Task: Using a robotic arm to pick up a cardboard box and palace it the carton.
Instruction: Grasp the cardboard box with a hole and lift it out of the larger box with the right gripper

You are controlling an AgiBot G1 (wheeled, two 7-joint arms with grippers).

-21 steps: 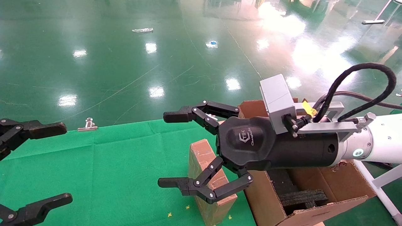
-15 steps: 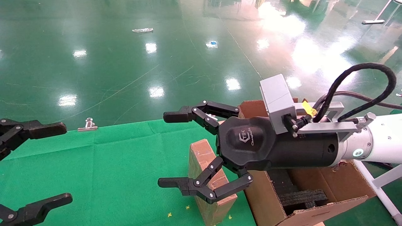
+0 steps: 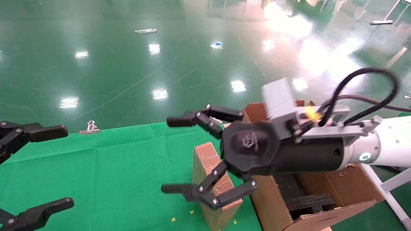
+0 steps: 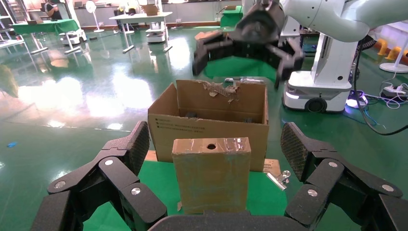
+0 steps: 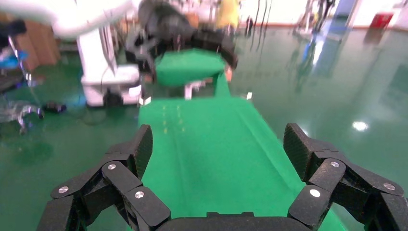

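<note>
The green cloth-covered table [image 3: 96,166] lies bare across its middle and left part, giving wide free passage there. Near its right edge the small slim brown cardboard box [image 3: 212,179] stands upright, just beside the large brown corrugated carton [image 3: 273,205], which blocks that side. The right gripper [image 3: 167,154], black and multi-linked on the white tubular arm, hangs above the slim box with its fingers spread wide, crowding the space over it. Black foam blocks [image 3: 308,202] fill part of the carton's inside. The left gripper [image 3: 38,166] sits spread at the table's left edge. A small metal clip [image 3: 90,127] lies at the far edge.
</note>
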